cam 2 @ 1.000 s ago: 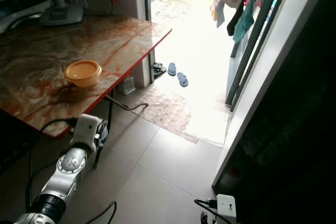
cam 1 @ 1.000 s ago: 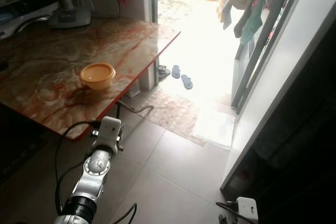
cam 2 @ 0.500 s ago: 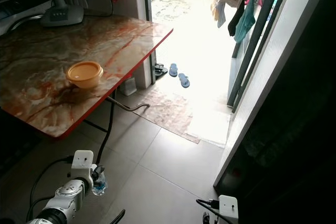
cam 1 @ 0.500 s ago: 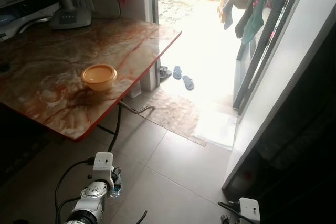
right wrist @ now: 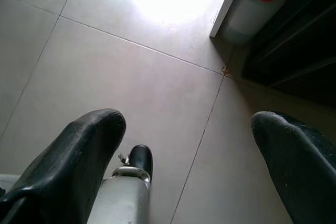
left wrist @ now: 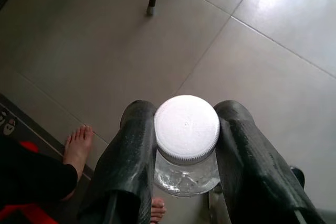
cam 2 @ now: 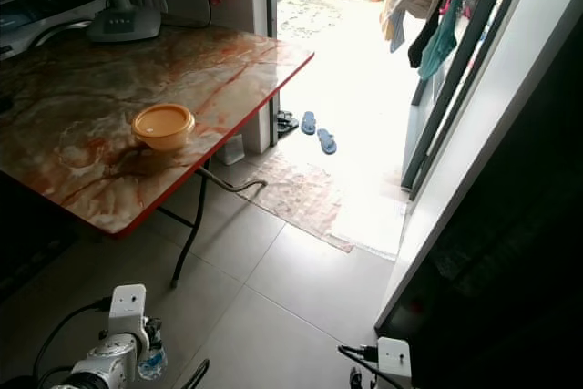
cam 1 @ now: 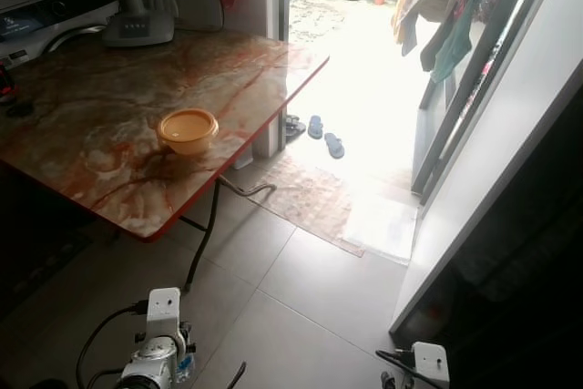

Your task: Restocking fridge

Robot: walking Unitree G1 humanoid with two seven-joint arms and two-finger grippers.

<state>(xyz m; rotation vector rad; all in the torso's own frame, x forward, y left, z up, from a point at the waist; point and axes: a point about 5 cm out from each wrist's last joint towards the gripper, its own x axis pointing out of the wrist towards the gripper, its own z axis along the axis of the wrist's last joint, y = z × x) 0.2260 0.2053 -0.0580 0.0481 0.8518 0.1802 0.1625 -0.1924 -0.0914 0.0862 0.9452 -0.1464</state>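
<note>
Left gripper [left wrist: 186,150] low over the tiled floor [cam 1: 310,289], lowered from table-edge height a second ago to the bottom of the head view – fingers [left wrist: 131,156] pinching a clear bottle [left wrist: 187,169] just under its white cap [left wrist: 187,128]. Same bottle [cam 2: 153,362] visible beside the wrist in the right eye view. Right gripper [right wrist: 191,156] hanging above the floor, fingers spread wide, nothing between them.

Marble-patterned table [cam 1: 100,125] with red edge, at left; orange lidded bowl [cam 1: 188,129] resting near its front edge, as before. Fan base [cam 1: 138,29] at the table's far side. Blue slippers [cam 1: 325,134] by the bright doorway; hanging clothes [cam 1: 437,15] beyond. White door [cam 1: 492,189] at right. A person's bare foot [left wrist: 79,148] beside the left gripper – on the floor. Whole scene shifted slightly with camera motion.
</note>
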